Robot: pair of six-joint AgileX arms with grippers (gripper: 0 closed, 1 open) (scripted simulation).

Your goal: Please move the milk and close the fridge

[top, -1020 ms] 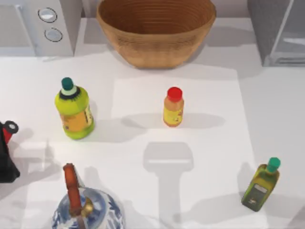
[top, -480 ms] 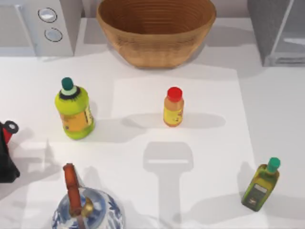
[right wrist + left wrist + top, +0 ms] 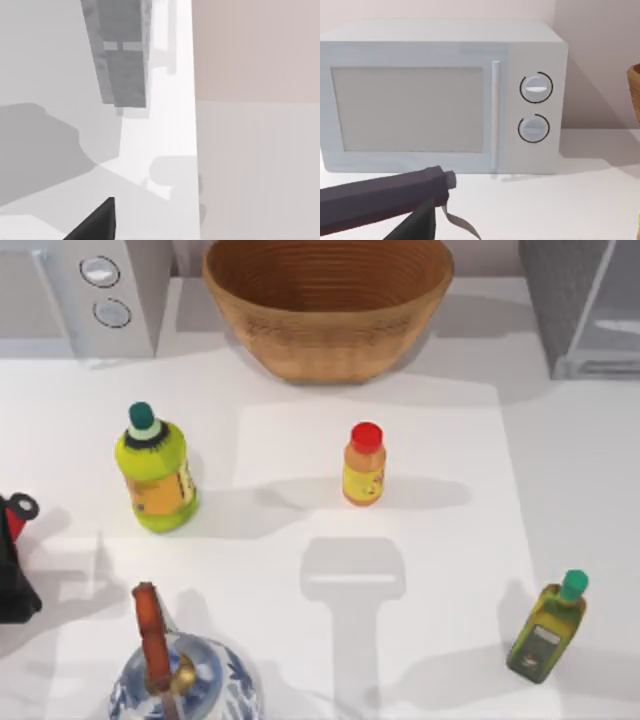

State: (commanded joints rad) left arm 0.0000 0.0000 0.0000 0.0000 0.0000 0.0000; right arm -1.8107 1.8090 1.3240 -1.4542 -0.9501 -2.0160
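Note:
The fridge (image 3: pixel 556 302) stands at the table's far right corner, with a dark textured grey side and a paler door panel (image 3: pixel 612 315) set at an angle beside it. In the right wrist view a grey textured slab of the fridge (image 3: pixel 122 55) shows far off, with a dark part of my right gripper (image 3: pixel 97 222) at the picture's edge. My left gripper (image 3: pixel 436 202) shows as dark parts low in the left wrist view, facing the microwave (image 3: pixel 440 95). The milk is out of view.
On the table stand a wicker basket (image 3: pixel 327 302) at the back, a microwave (image 3: pixel 90 290) at the back left, a yellow-green bottle (image 3: pixel 155 472), a red-capped orange bottle (image 3: pixel 364 466), an olive-oil bottle (image 3: pixel 547 630), a blue-and-white teapot (image 3: pixel 180 680), and a red-and-black object (image 3: pixel 12 560).

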